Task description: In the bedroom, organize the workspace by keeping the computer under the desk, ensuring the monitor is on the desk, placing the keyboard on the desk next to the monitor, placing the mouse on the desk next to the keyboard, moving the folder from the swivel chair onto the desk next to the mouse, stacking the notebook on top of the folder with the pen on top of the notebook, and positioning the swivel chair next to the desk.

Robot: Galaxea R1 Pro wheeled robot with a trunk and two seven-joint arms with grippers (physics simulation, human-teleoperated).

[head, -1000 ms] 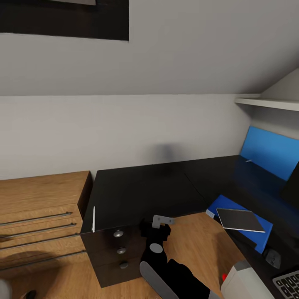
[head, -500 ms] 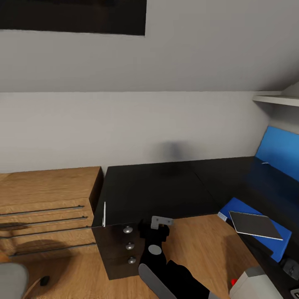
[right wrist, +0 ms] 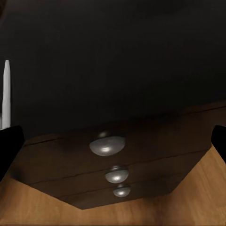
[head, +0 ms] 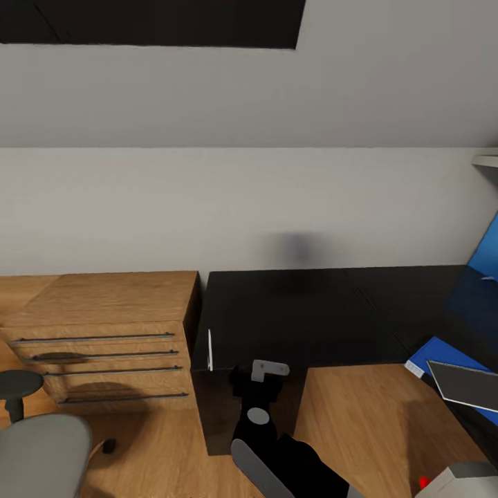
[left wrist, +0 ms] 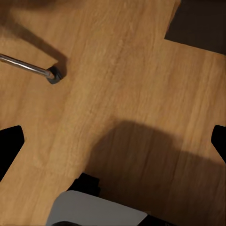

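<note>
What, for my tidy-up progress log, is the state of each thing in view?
desk: drawers shut.
folder: flat on the desk.
notebook: stacked on the folder.
pen: lying at the desk's left end, apart from the notebook.
swivel chair: on the floor before the wooden drawer unit, apart from the desk.
left tool: open, empty.
right tool: open, empty, facing the desk's drawers.
</note>
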